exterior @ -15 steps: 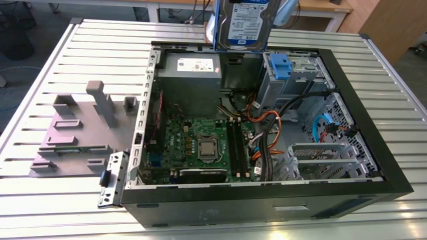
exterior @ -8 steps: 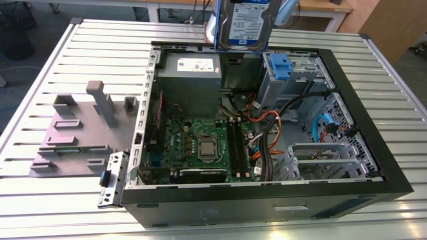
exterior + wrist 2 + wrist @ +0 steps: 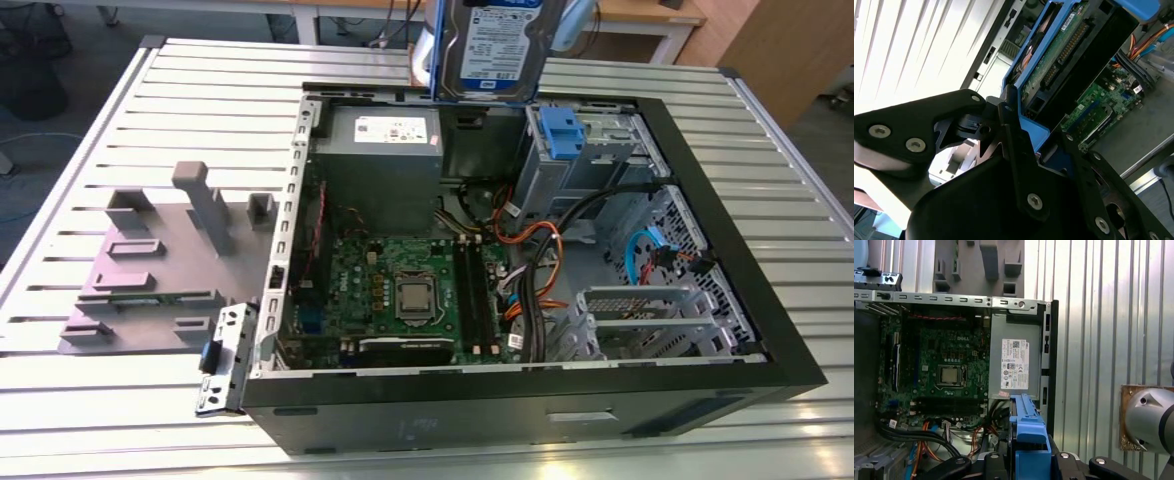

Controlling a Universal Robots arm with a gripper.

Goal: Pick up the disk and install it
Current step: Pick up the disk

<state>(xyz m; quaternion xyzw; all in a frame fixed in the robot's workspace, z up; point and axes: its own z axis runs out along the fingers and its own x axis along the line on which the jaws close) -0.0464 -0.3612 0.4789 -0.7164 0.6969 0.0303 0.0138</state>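
Claw pinching disk by its blue carrier frame; black fingers pressed against frame from both sides. Disk upright under claw, raised over rim of open computer case (label side faces exterior camera). Grey power-supply box inside case, just below disk's lower edge. Motherboard further from claw, flat on case floor, with orange and black cables beside it. Grey fixture on slatted desk, outside case, well apart from claw.
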